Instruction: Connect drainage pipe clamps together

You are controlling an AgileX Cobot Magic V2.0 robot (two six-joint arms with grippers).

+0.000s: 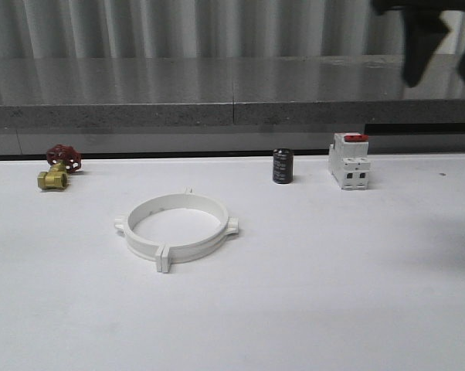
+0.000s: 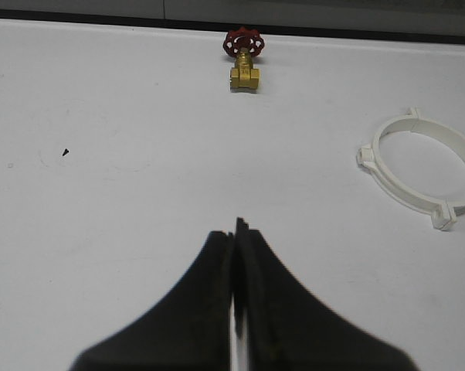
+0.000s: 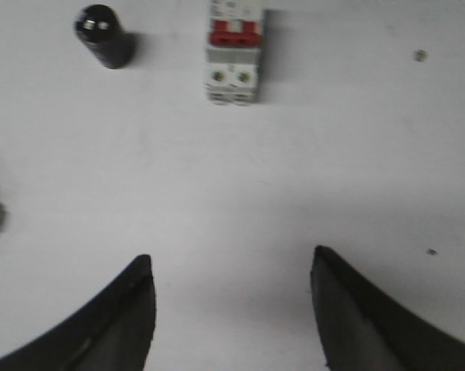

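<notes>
We see the drainage pipe clamps (image 1: 176, 229) lying joined as one white ring on the tabletop (image 1: 333, 278), left of centre, well apart from both arms. Our left gripper (image 2: 236, 232) hovers with its jaws pressed together and holding nothing, while our right gripper (image 3: 231, 267) hangs spread wide above the breaker (image 3: 233, 52) and the black cylinder (image 3: 105, 35). A brass valve (image 1: 56, 171) sits at the far left.

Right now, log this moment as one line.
clamps: joined in a ring, on the table | left tool: shut, empty | right tool: open, empty, raised above the breaker
</notes>
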